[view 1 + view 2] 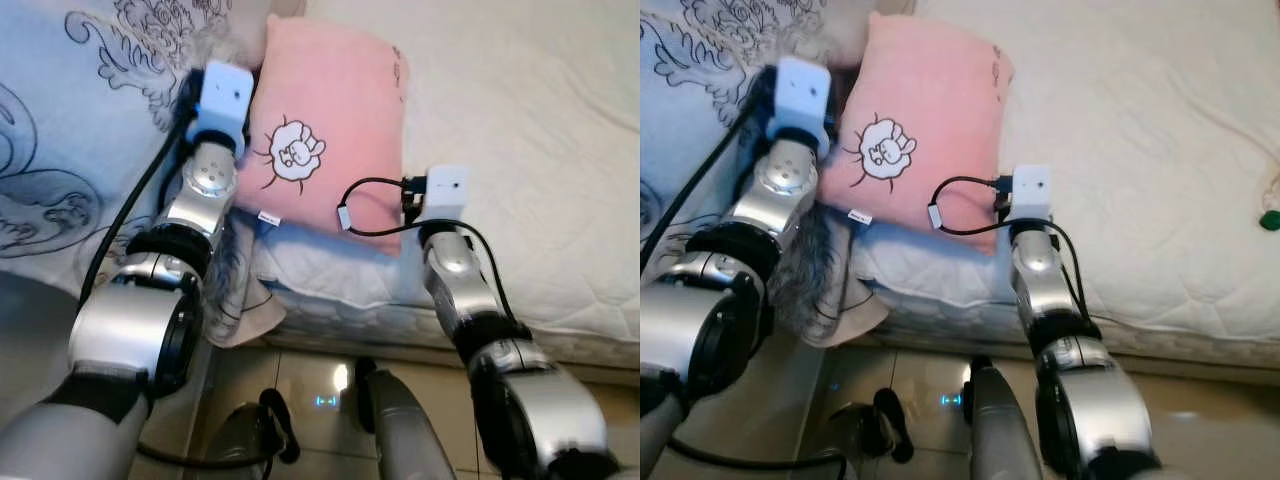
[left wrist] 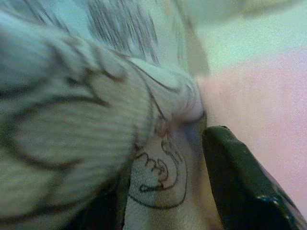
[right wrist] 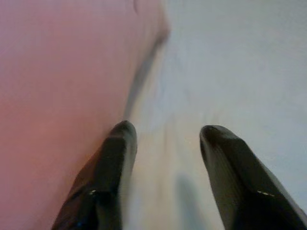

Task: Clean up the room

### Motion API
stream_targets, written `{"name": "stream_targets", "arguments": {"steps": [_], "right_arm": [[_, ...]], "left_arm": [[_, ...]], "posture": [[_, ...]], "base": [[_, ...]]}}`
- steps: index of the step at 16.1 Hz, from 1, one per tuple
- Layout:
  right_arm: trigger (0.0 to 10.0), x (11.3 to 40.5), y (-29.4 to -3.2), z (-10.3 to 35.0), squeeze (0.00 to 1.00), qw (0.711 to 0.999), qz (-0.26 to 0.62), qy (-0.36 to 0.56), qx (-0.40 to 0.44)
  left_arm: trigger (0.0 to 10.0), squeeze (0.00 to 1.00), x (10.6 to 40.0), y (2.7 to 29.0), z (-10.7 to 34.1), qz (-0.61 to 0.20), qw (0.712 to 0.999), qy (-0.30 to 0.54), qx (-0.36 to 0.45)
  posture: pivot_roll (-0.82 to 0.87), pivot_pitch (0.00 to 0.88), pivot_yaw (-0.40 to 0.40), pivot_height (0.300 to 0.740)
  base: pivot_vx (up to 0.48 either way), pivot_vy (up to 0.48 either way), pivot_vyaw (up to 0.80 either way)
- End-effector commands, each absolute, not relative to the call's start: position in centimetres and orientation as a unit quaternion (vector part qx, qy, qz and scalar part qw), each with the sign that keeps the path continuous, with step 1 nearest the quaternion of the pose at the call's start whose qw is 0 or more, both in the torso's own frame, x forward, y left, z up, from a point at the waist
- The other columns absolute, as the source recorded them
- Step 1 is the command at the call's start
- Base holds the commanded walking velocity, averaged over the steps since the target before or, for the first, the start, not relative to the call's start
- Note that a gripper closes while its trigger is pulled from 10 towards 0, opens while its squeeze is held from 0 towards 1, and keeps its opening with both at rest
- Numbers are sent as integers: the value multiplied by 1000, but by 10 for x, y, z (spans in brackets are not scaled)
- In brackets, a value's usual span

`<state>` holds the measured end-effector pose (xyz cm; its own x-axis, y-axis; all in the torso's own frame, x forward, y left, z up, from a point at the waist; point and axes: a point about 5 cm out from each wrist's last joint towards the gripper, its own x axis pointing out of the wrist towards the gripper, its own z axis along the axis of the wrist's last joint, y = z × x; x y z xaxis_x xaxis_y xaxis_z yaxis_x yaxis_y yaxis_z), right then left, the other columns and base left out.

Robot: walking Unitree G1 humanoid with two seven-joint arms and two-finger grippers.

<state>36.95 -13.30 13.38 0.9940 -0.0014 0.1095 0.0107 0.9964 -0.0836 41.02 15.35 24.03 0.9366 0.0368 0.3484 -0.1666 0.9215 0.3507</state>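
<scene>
pink pillow point(image 1: 325, 140) upper centre on the bed point(image 1: 520, 150) — right gripper point(image 3: 165, 139) spread apart at its edge, left gripper point(image 2: 192, 158) buried between blanket point(image 1: 70, 130) and pillow, can't tell its state.

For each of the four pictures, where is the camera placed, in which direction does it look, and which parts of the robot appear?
Left eye view: on the head, looking down at the bed; both silver arms reach to the pink pillow.
Right eye view: the same scene from the head's other eye, same arms.
Left wrist view: along the left gripper, between the patterned blanket and the pillow; two black fingers show, the left one partly covered.
Right wrist view: along the right gripper, open, at the pillow's edge on the white sheet.
Shared: the pink pillow.
</scene>
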Motion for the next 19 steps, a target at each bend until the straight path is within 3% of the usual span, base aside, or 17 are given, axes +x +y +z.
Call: {"name": "stream_targets", "arguments": {"steps": [1,4,6,9,11,14,19], "right_arm": [[10000,361,-137,148,1000,992,-11,-112,-58],[10000,339,-149,163,1000,983,-35,-171,-65],[10000,318,-154,154,1000,985,-45,-159,-54],[10000,286,-165,123,1000,994,-56,-86,-39],[10000,272,-172,111,1000,996,-75,-48,-30],[10000,254,-180,123,1000,994,-89,-61,-31],[10000,214,-216,84,1000,991,-119,56,-16]], "left_arm": [[10000,1000,402,160,249,54,957,-217,187],[10000,1000,385,134,228,-26,973,-197,116],[10000,1000,365,111,187,-97,987,-108,66],[10000,1000,304,80,105,-195,979,55,22],[10000,1000,292,99,87,-156,984,74,51],[10000,1000,282,136,127,-55,998,-24,36],[10000,1000,284,163,130,6,999,-19,32]], "posture": [[-226,210,42,723],[-191,134,46,723],[-177,91,59,723],[-177,35,71,723],[-171,0,79,723],[-169,0,81,723],[-165,0,67,723]], "base": [[0,0,0],[0,0,0],[0,0,0],[0,0,0],[0,0,0],[0,0,0],[0,0,0]]}}
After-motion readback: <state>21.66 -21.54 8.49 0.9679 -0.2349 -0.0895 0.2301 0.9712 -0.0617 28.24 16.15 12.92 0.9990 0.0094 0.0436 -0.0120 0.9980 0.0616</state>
